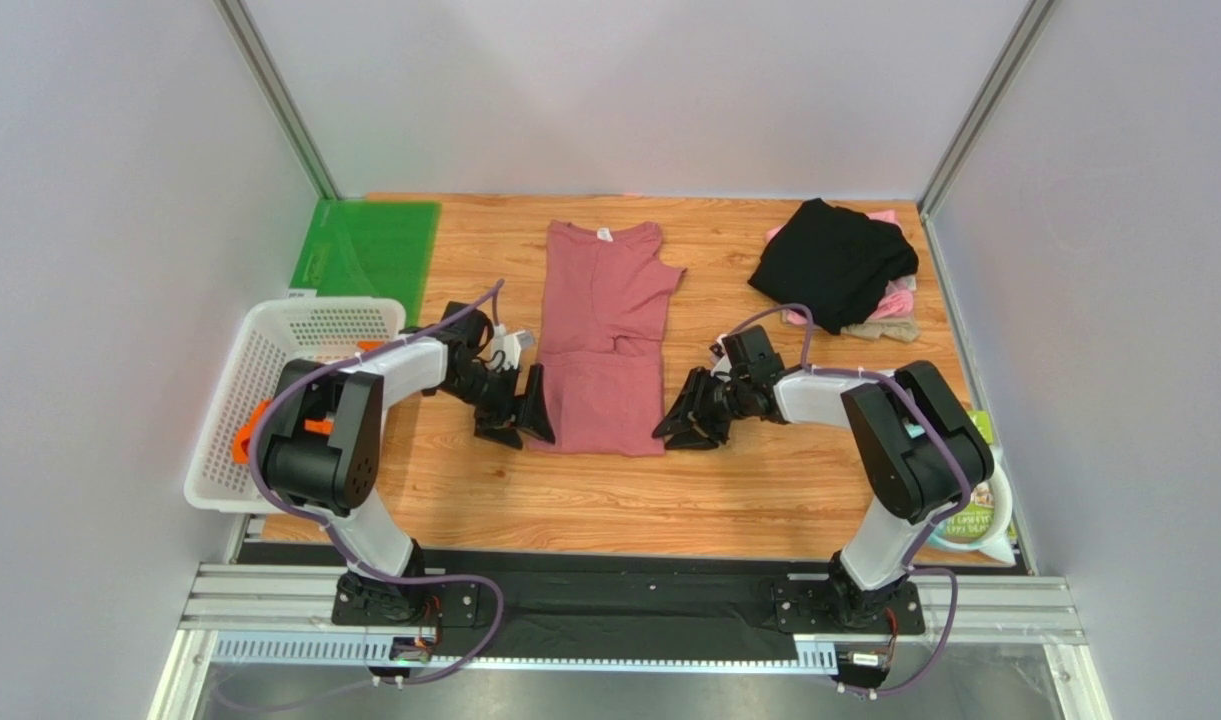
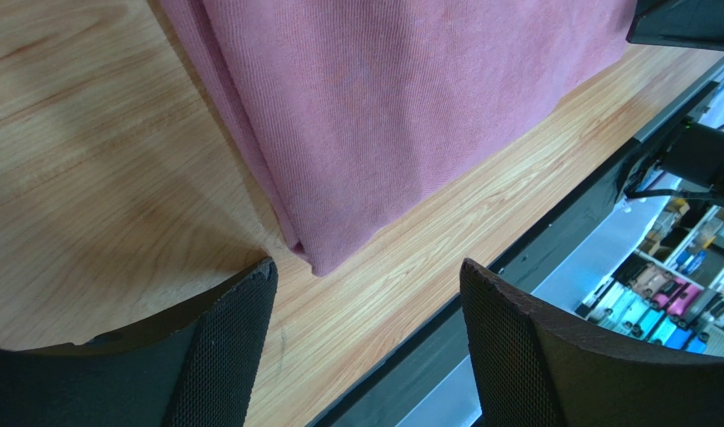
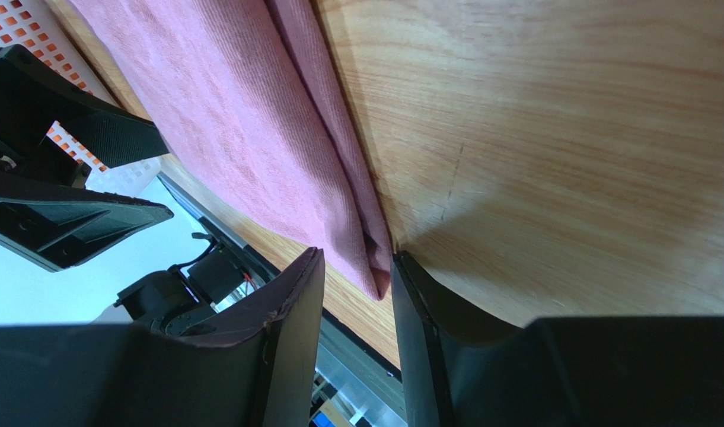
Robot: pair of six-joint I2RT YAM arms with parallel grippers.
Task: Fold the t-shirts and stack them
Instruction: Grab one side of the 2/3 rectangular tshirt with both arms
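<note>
1. A dusty-rose t-shirt [image 1: 609, 338] lay flat in the middle of the wooden counter [image 1: 782, 495]. It was folded lengthwise into a narrow strip, with its collar and white neck label toward the far wall.
2. The left arm [image 1: 406, 368] reached in low, and the left jaws sat at the strip's near left corner, spread wide. In the left wrist view, that corner rested on the wood just ahead of the two fingers [image 2: 223, 347], touching neither, and nothing was held.
3. The right arm [image 1: 827, 393] mirrored it, with the right jaws at the near right corner, standing partly apart. The tip of the cloth reached in between the fingertips [image 3: 294, 329]. It lay against one of them, with bare wood showing beside the other, so they were not pressed shut on it.
4. A black t-shirt [image 1: 830, 263] sat heaped at the far right of the counter, on top of some pale pink cloth [image 1: 894, 300], well apart from the rose one.
5. A white mesh basket [image 1: 263, 390] stood at the left edge, with a green mat [image 1: 368, 248] behind it.
</note>
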